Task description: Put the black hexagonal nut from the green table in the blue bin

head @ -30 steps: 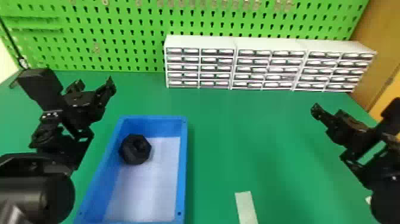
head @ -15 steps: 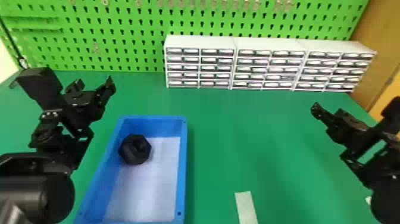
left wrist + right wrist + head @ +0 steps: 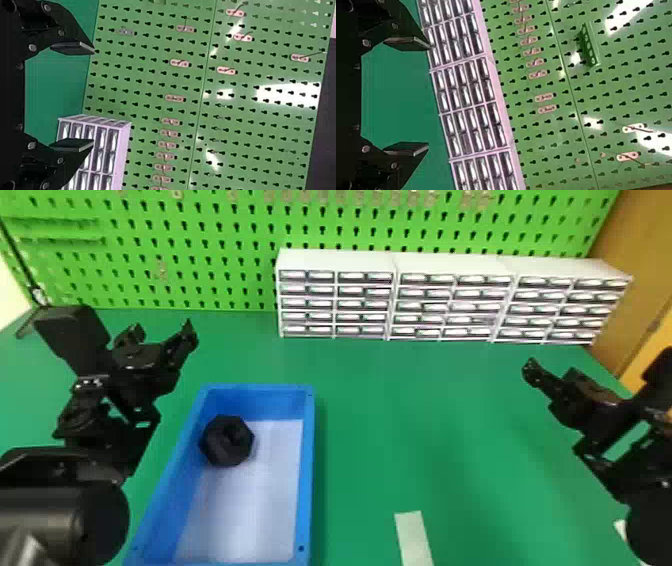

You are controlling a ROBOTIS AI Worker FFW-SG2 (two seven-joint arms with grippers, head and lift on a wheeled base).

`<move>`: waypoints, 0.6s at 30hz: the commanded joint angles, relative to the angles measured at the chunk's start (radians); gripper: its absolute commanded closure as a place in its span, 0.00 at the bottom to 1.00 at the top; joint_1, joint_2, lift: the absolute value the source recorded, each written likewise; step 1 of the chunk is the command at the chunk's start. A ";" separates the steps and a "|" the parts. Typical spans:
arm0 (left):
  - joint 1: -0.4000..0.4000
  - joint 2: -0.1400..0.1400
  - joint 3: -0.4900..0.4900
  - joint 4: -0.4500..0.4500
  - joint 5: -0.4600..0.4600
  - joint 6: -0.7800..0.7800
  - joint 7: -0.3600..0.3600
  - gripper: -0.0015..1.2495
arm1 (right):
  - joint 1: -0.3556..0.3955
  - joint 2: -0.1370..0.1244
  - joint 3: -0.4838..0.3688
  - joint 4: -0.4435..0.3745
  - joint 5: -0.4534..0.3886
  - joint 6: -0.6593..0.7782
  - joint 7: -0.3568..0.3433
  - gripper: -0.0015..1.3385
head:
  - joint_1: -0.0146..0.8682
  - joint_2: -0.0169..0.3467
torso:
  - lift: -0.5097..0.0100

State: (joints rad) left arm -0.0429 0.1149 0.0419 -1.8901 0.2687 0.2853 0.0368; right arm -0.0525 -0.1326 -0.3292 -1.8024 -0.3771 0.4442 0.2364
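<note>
Taking the head view as a clock face, the black hexagonal nut (image 3: 217, 447) sits inside the blue bin (image 3: 309, 470) at about 8 o'clock, tucked toward the bin's own 11 o'clock, near the left wall and well away from the near end. It is a chunky piece, dark all over with a mostly dull surface, its six-sided outline made of short straight edges and blunt corners, with a round hole showing off toward 2 o'clock of its middle; whether it lies flat or leans, I cannot tell. The bin is a smooth oblong tray with rounded corners, a raised rim and a pale, softly shining floor. Under it spreads the green table (image 3: 420, 415), plain and even, with a flat whitish strip (image 3: 413, 535) at 5 o'clock. From 11 to past 2 o'clock runs a row of white drawer cabinets (image 3: 457, 265) with glossy, clear-looking fronts, before a bright green pegboard (image 3: 225, 255) punched with keyhole-shaped slots. The left gripper (image 3: 161, 331), between 9 and 10 o'clock, is released, its flat black fingers (image 3: 77, 48) spread; the right gripper (image 3: 553, 371), at 3 o'clock, is likewise released, its slim fingers (image 3: 409, 42) wide apart.
</note>
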 commanded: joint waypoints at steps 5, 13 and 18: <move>0.001 -0.004 -0.002 0.000 -0.005 0.002 0.000 0.35 | 0.005 0.001 -0.001 0.000 0.000 0.004 0.000 0.29 | 0.80 0.07 | 0.79; 0.001 -0.004 -0.002 0.000 -0.003 0.000 0.000 0.35 | 0.005 0.002 -0.001 0.000 -0.003 0.004 0.000 0.29 | 0.80 0.07 | 0.79; 0.001 -0.003 0.003 0.000 -0.002 0.000 0.000 0.35 | 0.003 0.007 -0.002 0.000 0.001 0.004 0.000 0.29 | 0.80 0.07 | 0.79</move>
State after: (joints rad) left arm -0.0403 0.1105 0.0410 -1.8899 0.2659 0.2864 0.0368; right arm -0.0475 -0.1292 -0.3297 -1.8024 -0.3788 0.4480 0.2362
